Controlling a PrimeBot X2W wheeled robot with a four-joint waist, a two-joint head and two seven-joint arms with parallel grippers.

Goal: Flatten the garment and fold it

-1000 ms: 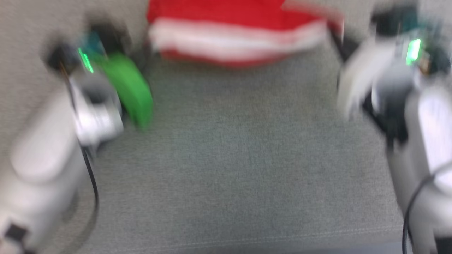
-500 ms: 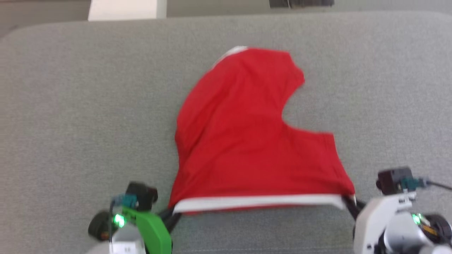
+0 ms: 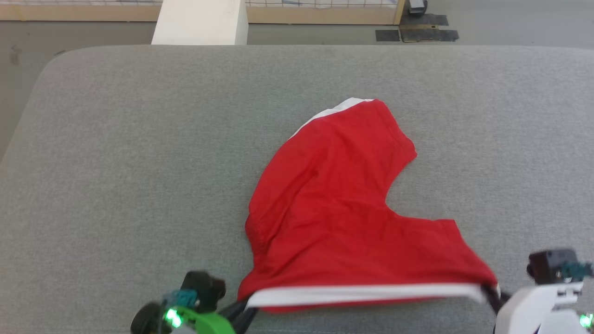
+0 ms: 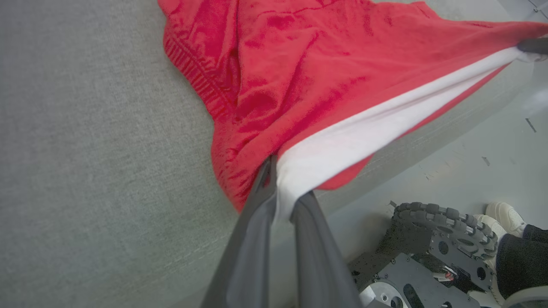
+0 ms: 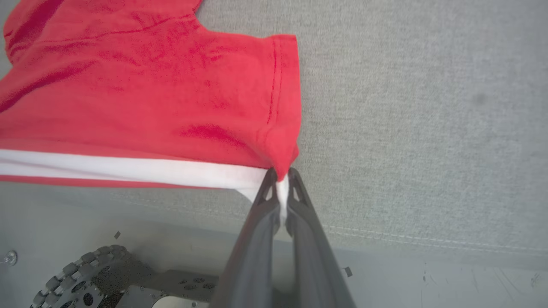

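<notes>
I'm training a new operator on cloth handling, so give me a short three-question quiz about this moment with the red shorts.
1. True or false: the left gripper and the right gripper are both shut on the red shorts.
2. The shorts lie on: A) a grey cushioned surface; B) a wooden table; C) a metal tray.
3. Fill in: the band stretched taut between the two grippers is ___ in colour.
Key: 1 true; 2 A; 3 white.
</notes>
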